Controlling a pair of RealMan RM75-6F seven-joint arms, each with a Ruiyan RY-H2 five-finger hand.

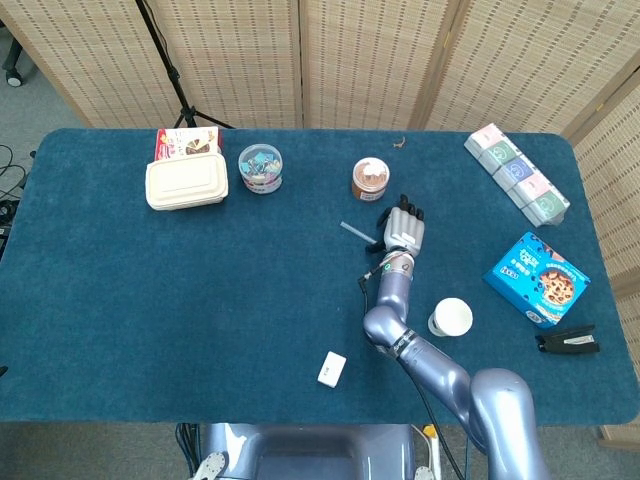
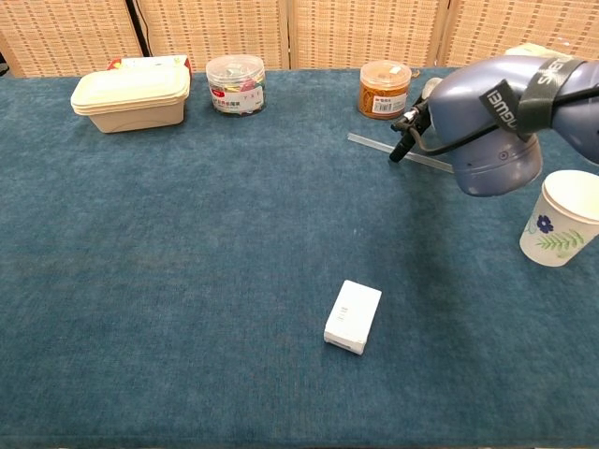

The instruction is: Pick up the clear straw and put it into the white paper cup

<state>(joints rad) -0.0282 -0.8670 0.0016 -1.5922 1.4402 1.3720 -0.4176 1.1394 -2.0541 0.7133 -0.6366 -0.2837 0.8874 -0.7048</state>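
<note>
The clear straw [image 1: 354, 232] lies flat on the blue table, just in front of a brown jar; in the chest view the straw [image 2: 374, 143] runs right until my forearm [image 2: 487, 126] hides it. My right hand [image 1: 404, 226] lies over the straw's right end with its fingers partly curled down, and no grip on the straw shows. The white paper cup [image 1: 451, 317] stands upright to the right of my forearm; in the chest view the cup [image 2: 562, 217] shows a leaf print. My left hand appears in neither view.
A brown jar [image 1: 370, 179] stands just beyond my right hand. A small white box [image 1: 332, 368] lies near the front edge. A takeaway box [image 1: 186, 183] and a clip tub [image 1: 260, 167] sit far left. A blue cookie box [image 1: 536, 279] and a black stapler [image 1: 568, 341] lie right.
</note>
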